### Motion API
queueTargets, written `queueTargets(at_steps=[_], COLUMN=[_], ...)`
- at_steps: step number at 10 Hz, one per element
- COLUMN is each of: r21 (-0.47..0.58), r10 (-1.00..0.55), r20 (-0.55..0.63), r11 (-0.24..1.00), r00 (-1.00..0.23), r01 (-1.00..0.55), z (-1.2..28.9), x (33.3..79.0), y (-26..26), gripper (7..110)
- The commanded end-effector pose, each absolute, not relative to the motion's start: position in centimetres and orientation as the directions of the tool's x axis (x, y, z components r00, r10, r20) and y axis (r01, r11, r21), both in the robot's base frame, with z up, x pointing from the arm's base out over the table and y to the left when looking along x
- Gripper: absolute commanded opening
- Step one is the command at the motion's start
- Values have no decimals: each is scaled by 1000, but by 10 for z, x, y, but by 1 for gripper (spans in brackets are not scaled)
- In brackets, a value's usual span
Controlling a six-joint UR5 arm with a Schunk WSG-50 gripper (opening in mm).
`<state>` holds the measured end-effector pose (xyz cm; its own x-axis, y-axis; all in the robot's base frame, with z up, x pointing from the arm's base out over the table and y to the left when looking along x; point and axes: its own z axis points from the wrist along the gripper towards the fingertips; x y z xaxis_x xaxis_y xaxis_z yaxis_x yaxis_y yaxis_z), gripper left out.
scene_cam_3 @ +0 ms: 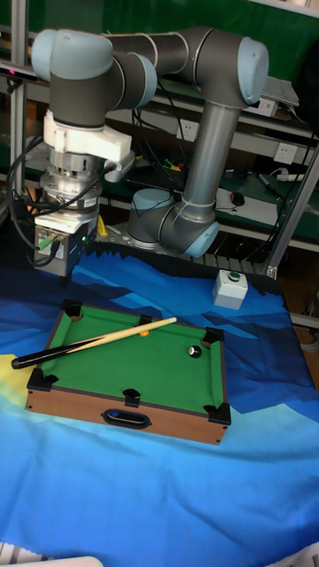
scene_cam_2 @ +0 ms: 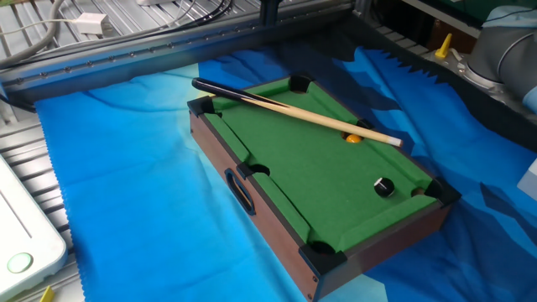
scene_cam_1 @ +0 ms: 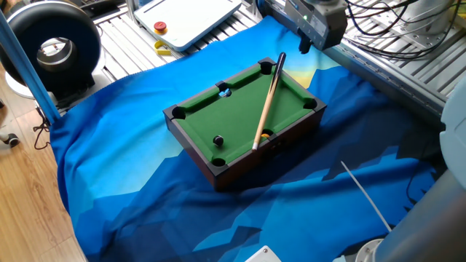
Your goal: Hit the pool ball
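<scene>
Felt of a miniature green pool table (scene_cam_2: 302, 168) with a brown wooden frame carried a tiny glossy black ball (scene_cam_2: 383, 186), which sat near one corner pocket, apart from everything else. A long wooden cue stick with a dark butt (scene_cam_2: 294, 111) lay diagonally across the felt, its butt overhanging the rail; a small orange-yellow ball (scene_cam_2: 354, 138) rested just beside its pale tip. The robot's hand (scene_cam_3: 62, 266) hung above the blue patterned cloth (scene_cam_2: 126, 210) beside the table's left end, holding nothing; its fingers were nearly closed.
</scene>
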<state>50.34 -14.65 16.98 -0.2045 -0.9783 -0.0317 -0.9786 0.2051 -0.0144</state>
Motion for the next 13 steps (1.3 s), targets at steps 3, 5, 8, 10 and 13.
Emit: queueTargets(at_steps=[3, 5, 8, 10, 13], r21=[81, 57, 27, 16, -5], r10=[-977, -978, -981, -983, -980], r20=[-53, -22, -13, -12, -7], r11=[200, 208, 194, 184, 197], r00=[-204, -209, -194, -184, -197], r01=[-976, -977, -981, -983, -980], z=[172, 172, 171, 171, 154], x=[481, 485, 492, 495, 508], y=[-137, -146, -150, -150, -156], gripper=[7, 7, 7, 7, 7])
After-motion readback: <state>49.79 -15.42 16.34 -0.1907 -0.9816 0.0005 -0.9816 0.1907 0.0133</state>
